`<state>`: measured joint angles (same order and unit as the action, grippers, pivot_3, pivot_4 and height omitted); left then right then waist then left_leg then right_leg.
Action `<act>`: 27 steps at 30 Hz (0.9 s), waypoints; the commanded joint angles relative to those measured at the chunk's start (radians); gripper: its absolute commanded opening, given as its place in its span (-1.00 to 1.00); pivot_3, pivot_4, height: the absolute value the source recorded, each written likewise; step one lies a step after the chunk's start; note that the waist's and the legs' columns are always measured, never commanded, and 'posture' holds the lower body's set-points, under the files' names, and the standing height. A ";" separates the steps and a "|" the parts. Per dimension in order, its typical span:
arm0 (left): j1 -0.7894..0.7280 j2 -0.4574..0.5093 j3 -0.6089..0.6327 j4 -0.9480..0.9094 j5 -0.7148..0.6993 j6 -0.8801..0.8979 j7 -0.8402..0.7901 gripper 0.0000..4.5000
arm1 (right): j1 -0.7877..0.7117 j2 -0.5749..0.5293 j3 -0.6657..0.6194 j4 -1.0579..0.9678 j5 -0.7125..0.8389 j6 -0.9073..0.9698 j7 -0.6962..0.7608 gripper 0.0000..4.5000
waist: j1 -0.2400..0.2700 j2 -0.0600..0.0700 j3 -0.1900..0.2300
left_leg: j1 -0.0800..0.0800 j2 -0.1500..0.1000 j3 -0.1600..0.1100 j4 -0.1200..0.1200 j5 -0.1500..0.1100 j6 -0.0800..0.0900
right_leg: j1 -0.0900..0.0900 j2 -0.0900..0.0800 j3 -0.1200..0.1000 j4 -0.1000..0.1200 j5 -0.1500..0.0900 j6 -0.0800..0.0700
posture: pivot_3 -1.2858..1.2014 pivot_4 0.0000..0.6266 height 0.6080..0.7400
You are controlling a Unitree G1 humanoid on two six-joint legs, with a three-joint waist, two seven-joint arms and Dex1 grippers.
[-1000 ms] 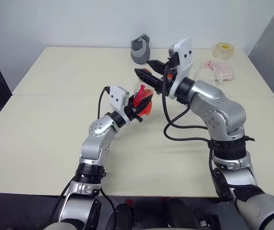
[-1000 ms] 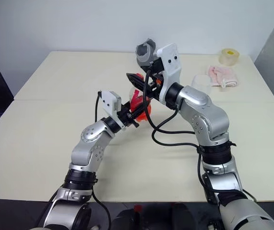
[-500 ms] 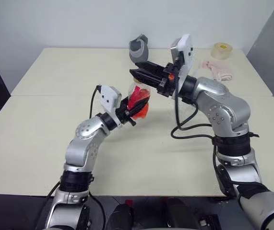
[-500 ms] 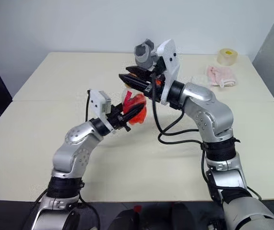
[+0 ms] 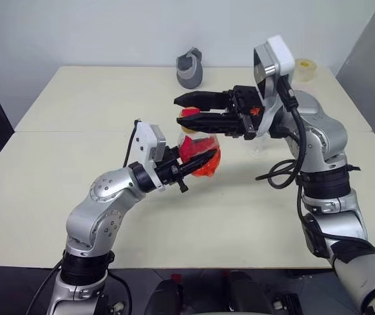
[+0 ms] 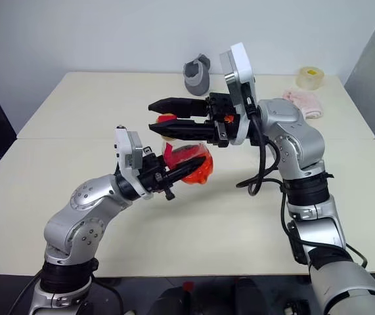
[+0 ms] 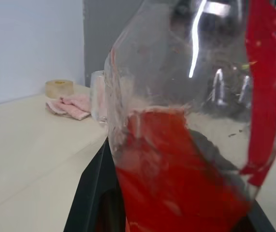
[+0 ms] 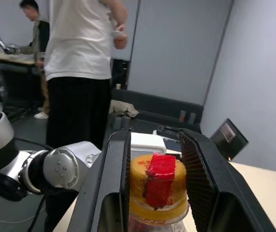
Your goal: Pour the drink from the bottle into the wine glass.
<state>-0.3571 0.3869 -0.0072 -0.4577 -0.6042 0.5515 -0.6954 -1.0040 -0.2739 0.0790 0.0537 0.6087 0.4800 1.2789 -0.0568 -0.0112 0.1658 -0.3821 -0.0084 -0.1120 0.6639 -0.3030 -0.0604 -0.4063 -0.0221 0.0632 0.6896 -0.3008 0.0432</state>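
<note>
left end effector clenched on the bottle, holding it by the body, lifted off the worktop at mid front. bottle looks roughly upright, slight tilt maybe. the drink sits in the lower part of the bottle, red, none poured as far as i can see.

right end effector comes in from the right, about level, pointing left, its two fingers either side of the yellow cap. in the right wrist view the cap sits between the pads, but cannot tell if it's actually gripping or just bracketing. red strip of label runs over the cap top.

wine glass stands on the worktop behind and to the right of the bottle, near the right arm, looks empty, upright. pink cloth and tape roll at far right corner, grey object at the back middle. a person stands in the background of the right wrist view.

progress: early. bottle picked up, cap still on, looks like the uncapping step. left: twist the cap off, put it aside, bring the bottle over the glass, tip and pour.
</note>
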 commanded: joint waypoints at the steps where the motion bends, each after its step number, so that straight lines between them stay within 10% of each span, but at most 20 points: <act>1: -0.034 -0.014 -0.007 -0.090 -0.037 0.004 0.026 -0.45 | -0.026 0.025 0.063 -0.003 -0.021 0.015 -0.005 -0.47 | 0.000 0.000 0.000 | 0.000 0.000 0.000 0.000 0.000 0.000 | 0.000 0.000 0.000 0.000 0.000 0.000 | 0.03 -0.52 1.00; 19: -0.018 0.010 0.036 -0.046 -0.016 0.007 0.083 -0.45 | 0.053 -0.091 0.008 -0.060 -0.077 0.008 -0.121 -0.47 | 0.002 0.000 0.000 | 0.000 0.000 0.000 0.000 0.001 -0.001 | 0.000 0.000 0.000 0.000 0.000 0.000 | 0.03 -0.52 1.00; 27: -0.018 0.007 0.043 -0.046 -0.019 0.020 0.090 -0.45 | 0.065 -0.109 0.001 -0.093 -0.068 0.020 -0.163 0.70 | 0.002 0.000 0.000 | 0.000 0.000 0.001 0.000 0.001 -0.001 | 0.000 0.000 0.001 0.000 0.000 0.000 | 0.03 -0.52 1.00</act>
<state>-0.3591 0.3939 0.0087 -0.4586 -0.6024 0.5958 -0.6079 -0.9239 -0.3766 0.0999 0.0006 0.5319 0.4988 1.1309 -0.0545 -0.0113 0.1658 -0.3824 -0.0085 -0.1113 0.6640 -0.3025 -0.0614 -0.4064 -0.0224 0.0640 0.6892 -0.3008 0.0431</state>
